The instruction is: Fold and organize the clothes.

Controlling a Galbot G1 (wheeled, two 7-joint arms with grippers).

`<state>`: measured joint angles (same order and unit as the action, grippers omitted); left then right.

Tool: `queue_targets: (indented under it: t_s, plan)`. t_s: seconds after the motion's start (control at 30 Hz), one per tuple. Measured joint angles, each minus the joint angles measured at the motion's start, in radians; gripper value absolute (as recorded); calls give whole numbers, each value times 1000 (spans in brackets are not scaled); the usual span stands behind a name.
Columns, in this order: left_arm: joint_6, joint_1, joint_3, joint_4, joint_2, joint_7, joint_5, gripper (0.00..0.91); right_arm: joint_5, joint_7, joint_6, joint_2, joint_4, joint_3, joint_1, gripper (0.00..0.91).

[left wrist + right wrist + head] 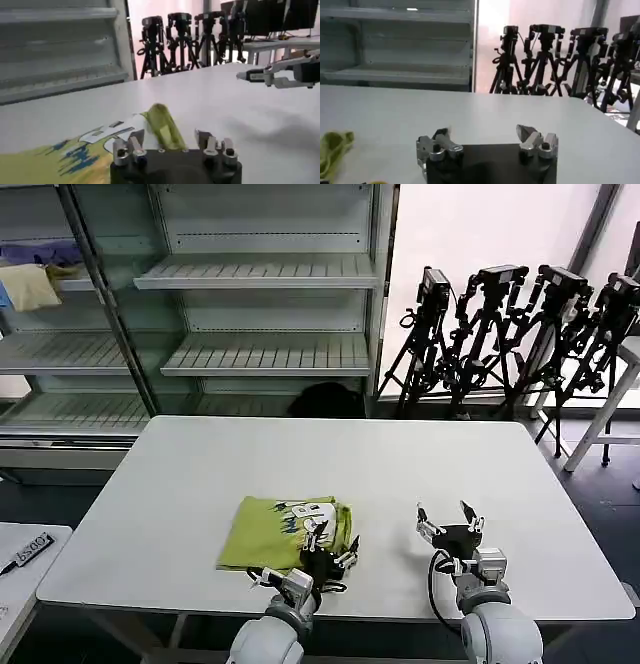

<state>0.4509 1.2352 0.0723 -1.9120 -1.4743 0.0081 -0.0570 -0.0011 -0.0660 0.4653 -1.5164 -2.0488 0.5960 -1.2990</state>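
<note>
The T-shirt [287,530] lay folded into a rough rectangle on the white table [200,474], near its front edge, print side up, long axis running across the robot's front. The left gripper [332,546] sat at the T-shirt's right front corner, fingers spread wide around a raised fold of fabric [162,127], not yet closed on it. The right gripper [450,527] hovered wide open, well apart to the T-shirt's right. The left arm was plainly nearer.
</note>
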Motion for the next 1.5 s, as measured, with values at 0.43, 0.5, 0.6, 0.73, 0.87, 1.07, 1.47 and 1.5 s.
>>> queue_targets:
  t_s: [0.43, 0.5, 0.6, 0.73, 0.87, 1.07, 1.47, 1.5]
  plan:
    - [-74, -11, 28, -21, -11, 8, 98, 907, 2, -1, 1, 2, -8, 0, -2, 907]
    - [-87, -13, 62, -48, 3, 16, 131, 907, 2, -1, 1, 3, -9, -1, 0, 907]
    - [-100, -8, 140, -84, 34, 34, 173, 907, 2, -2, 2, 4, -12, -7, 2, 907]
    - [-113, 4, 272, -100, 90, 61, 218, 907, -2, -3, 4, 2, -12, -16, 6, 907]
    - [-114, 29, 392, -98, 145, 87, 249, 907, -9, -3, 5, -3, -12, -25, 8, 907]
    - [-94, 77, 476, -78, 175, 120, 284, 907, -18, -3, 5, -6, -16, -29, 4, 907]
    - [-36, 118, 501, -60, 181, 131, 367, 907, -27, -5, 4, -8, -14, -30, -1, 907]
    - [-33, 117, 501, -57, 180, 130, 369, 907, -28, -5, 4, -9, -13, -31, 0, 907]
